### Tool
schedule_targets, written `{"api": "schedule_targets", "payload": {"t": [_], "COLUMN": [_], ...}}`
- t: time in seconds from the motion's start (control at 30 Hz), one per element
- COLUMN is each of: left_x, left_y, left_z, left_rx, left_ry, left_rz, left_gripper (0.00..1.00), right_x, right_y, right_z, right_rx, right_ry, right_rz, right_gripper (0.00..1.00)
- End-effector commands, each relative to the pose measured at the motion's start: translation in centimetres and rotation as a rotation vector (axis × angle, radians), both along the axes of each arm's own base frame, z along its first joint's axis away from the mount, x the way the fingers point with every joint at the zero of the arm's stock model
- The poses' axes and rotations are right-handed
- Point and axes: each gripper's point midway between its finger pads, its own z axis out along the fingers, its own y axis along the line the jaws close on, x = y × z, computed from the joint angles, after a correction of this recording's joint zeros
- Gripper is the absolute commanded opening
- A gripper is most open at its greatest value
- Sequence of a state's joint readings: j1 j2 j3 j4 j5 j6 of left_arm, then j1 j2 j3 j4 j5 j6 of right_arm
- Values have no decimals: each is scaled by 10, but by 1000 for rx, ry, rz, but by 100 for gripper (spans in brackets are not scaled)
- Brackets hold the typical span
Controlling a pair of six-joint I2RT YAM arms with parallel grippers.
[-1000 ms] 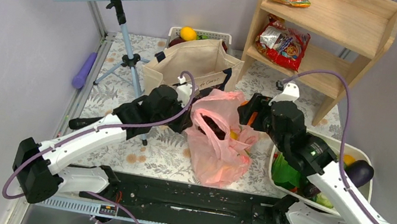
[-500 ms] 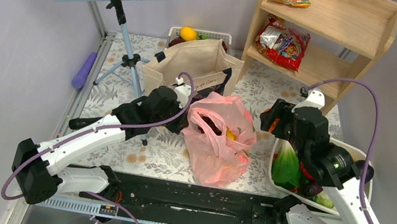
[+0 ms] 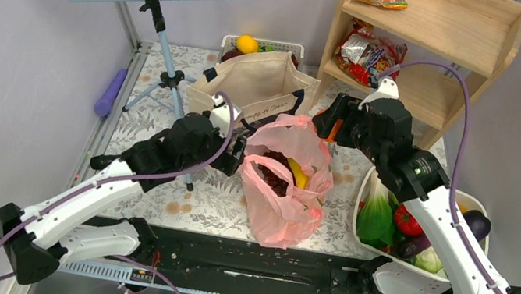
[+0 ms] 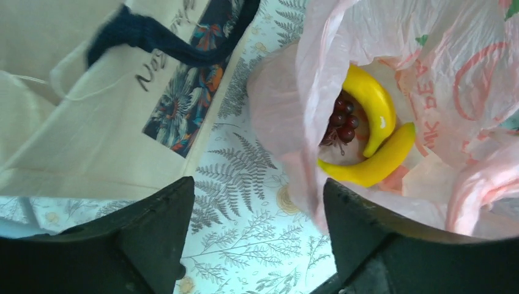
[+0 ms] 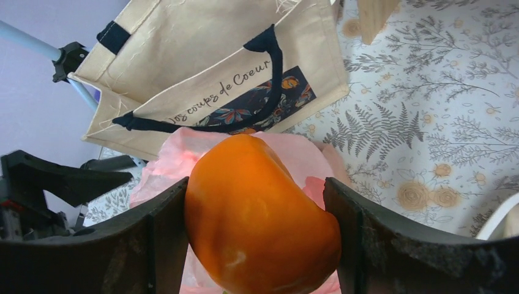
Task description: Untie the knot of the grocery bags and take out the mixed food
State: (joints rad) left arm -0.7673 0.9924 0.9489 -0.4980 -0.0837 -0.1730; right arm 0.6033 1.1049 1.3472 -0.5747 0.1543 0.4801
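A pink grocery bag [image 3: 285, 198] stands at mid-table with its mouth open; no knot shows. Inside lie yellow bananas [image 4: 373, 141] and dark grapes [image 4: 341, 119]. My left gripper [image 4: 257, 190] is open just left of the bag's rim, with only tablecloth between its fingers; from above the left gripper [image 3: 238, 155] sits beside the bag. My right gripper [image 5: 256, 187] is shut on an orange pepper [image 5: 260, 214] and holds it above the bag's far edge; from above the right gripper [image 3: 326, 126] hangs there.
A beige canvas tote [image 3: 255, 83] stands behind the bag. At the right, a white tub [image 3: 361, 202] holds vegetables. A wooden shelf [image 3: 432, 40] with snack packets is far right. A stand's tripod [image 3: 162, 76] and a purple handle [image 3: 110, 91] are at the left.
My left gripper has opened and drawn back a little from the bag's left rim. My right gripper, still holding the orange pepper, swung right and then back toward the bag's far side.
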Motion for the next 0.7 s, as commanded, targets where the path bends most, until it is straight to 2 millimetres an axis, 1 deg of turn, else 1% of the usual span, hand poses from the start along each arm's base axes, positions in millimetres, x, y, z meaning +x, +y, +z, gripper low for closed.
{"api": "schedule_targets", "payload": {"t": [0.0,0.07,0.13,0.2,0.3,0.37,0.47,0.5,0.57,0.6,0.67], "left_x": [14,18,26,39,56,67,74,75,75,75,78], "left_y": [13,21,34,46,59,73,96,100,102,99,85], "left_z": [61,82,96,98,90,81,68,65,59,55,48], "left_rx": [-59,-59,-29,15,53,79,115,121,116,106,79], "left_ry": [-205,-258,-295,-294,-258,-224,-188,-180,-164,-157,-146], "left_rz": [51,82,133,191,259,337,456,480,490,476,405], "left_gripper": [83,90,95,98,99,99,99,99,99,99,96], "right_x": [8,9,8,5,1,-2,-7,-8,-10,-10,-10], "right_y": [18,22,24,23,20,17,13,12,10,10,10], "right_z": [35,36,36,34,32,28,25,24,21,20,18], "right_rx": [83,84,84,84,85,83,81,82,79,79,80], "right_ry": [-84,-83,-81,-80,-80,-77,-79,-79,-77,-75,-69], "right_rz": [44,54,65,66,65,63,61,57,56,55,57], "right_gripper": [17,17,17,18,18,18,19,19,19,19,19]}}
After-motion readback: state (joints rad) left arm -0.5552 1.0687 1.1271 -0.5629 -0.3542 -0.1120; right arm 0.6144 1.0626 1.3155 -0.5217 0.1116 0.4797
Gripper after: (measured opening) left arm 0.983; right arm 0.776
